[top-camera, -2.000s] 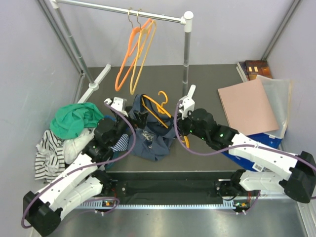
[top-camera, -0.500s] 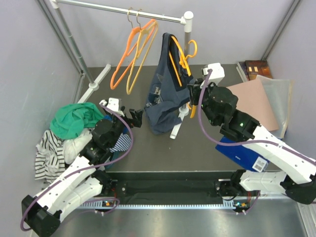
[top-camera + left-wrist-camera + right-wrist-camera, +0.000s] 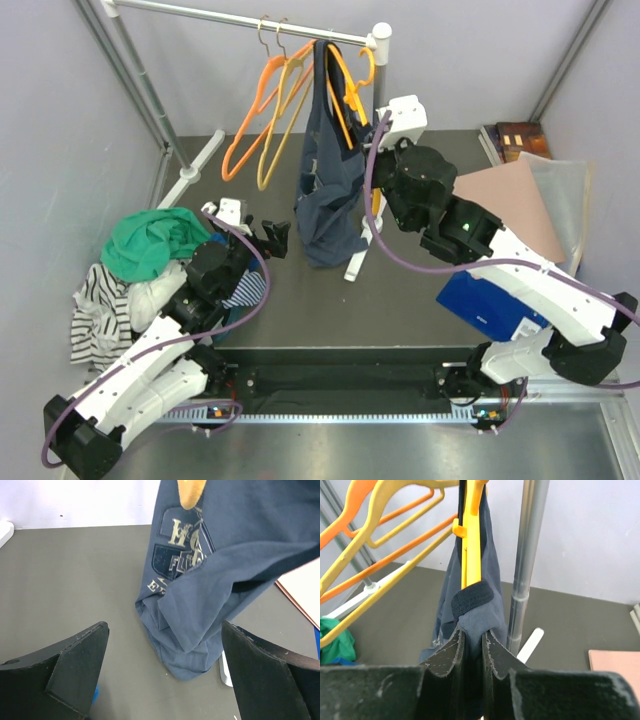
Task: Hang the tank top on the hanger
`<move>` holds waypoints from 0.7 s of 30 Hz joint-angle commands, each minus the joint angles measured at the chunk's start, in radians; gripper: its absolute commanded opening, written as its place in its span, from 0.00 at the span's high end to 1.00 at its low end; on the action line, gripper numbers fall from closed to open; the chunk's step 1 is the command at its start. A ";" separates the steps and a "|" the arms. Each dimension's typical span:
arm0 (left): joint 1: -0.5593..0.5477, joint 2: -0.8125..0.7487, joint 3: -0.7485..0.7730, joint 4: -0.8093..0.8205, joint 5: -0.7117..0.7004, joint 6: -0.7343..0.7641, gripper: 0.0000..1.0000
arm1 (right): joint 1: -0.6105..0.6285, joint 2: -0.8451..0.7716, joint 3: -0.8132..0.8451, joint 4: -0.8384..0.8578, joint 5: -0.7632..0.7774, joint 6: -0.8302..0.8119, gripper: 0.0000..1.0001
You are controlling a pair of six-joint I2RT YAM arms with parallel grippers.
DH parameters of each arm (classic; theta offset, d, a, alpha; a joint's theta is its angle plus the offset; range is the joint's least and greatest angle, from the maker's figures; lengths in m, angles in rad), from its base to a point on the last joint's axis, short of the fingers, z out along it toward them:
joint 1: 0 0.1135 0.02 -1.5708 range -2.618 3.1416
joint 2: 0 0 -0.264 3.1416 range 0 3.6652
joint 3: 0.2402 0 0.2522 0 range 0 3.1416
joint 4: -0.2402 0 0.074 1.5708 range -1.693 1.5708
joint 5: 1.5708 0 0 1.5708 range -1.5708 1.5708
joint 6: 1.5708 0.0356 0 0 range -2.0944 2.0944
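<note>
Navy tank top (image 3: 325, 190), pinched by right hand (image 3: 471, 632), on one amber hanger (image 3: 470, 545); left hand (image 3: 164, 627) spread; two other hangers (image 3: 378, 497).

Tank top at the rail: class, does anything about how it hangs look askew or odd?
Yes. The tank top hangs bunched into a narrow column instead of spread across the hanger, and its hem lies in crumpled folds in the left wrist view. The right gripper is shut on the cloth just below the hanger's visible bar.

I can only half-read the pale crest print (image 3: 181, 550) on the tank top (image 3: 235, 575): "H", "FU", then folds hide the rest.
</note>
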 commanded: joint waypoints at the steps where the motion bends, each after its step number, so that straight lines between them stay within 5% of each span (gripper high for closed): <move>1: 0.002 -0.011 -0.001 0.035 -0.010 0.011 0.01 | 0.014 0.037 0.138 0.063 0.030 -0.076 1.00; 10: 0.000 -0.017 -0.001 0.027 -0.027 0.015 0.01 | -0.008 0.172 0.338 0.014 0.012 -0.124 1.00; 21: 0.000 -0.030 -0.004 0.015 -0.031 0.012 0.01 | -0.080 0.187 0.321 -0.023 -0.039 -0.053 1.00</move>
